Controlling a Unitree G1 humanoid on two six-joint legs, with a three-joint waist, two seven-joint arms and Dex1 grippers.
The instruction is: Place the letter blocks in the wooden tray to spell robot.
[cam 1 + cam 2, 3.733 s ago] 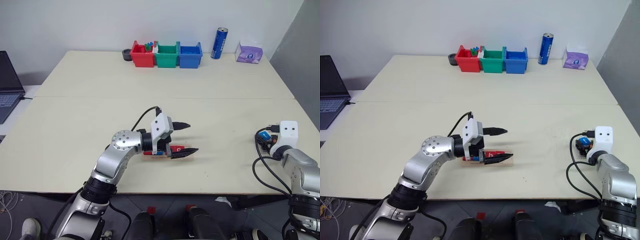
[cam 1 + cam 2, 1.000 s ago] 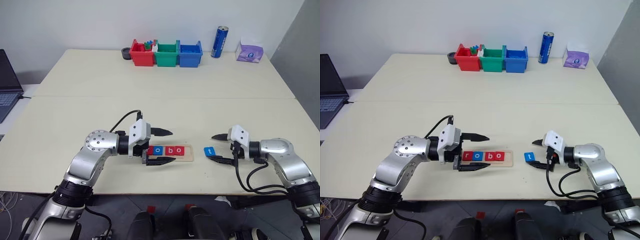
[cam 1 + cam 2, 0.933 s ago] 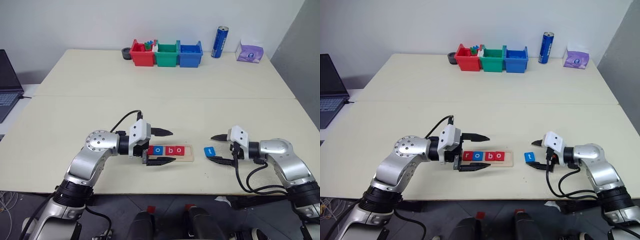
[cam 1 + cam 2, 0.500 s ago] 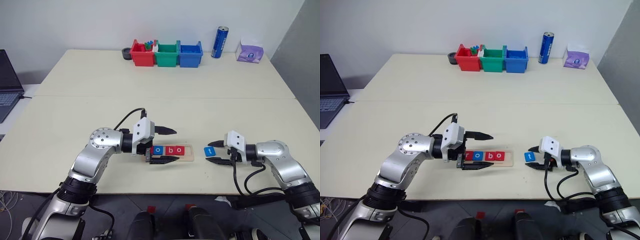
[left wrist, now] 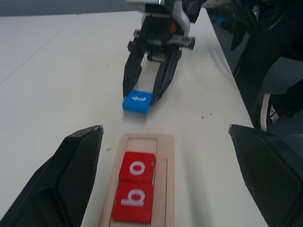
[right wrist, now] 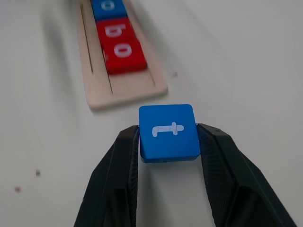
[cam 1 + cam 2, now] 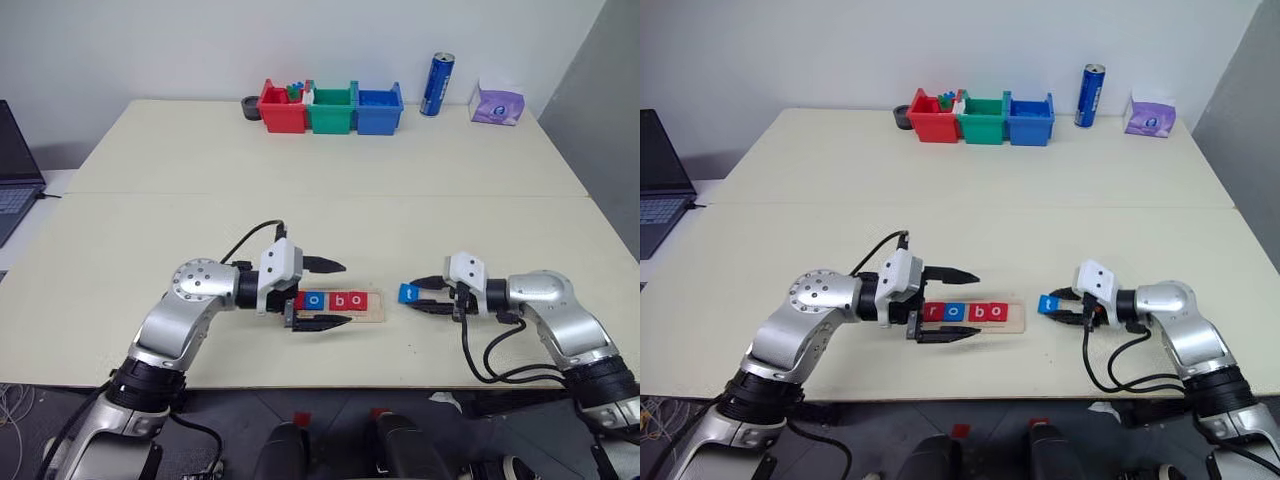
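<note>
Low in the centre of the head views, the wooden tray (image 7: 340, 303) lies flat on the pale desk (image 7: 330, 200). It holds a row of letter blocks: a red "r", a blue "o" (image 7: 315, 300), a red "b" (image 7: 340, 300) and a red "o" (image 7: 359, 300), with the tray's right end bare. The left gripper (image 7: 335, 293) hovers over the tray's left end, its fingers (image 7: 325, 265) spread wide with nothing between them. Just right of the tray, the right gripper (image 6: 168, 137) has its fingers (image 6: 118, 161) closed against both sides of the blue "t" block (image 6: 168, 131), which is gripped near the tray's bare end. Red, green and blue bins (image 7: 331, 108), a blue can (image 7: 437, 85) and a purple packet (image 7: 497, 103) stand along the upper edge of the desk.
</note>
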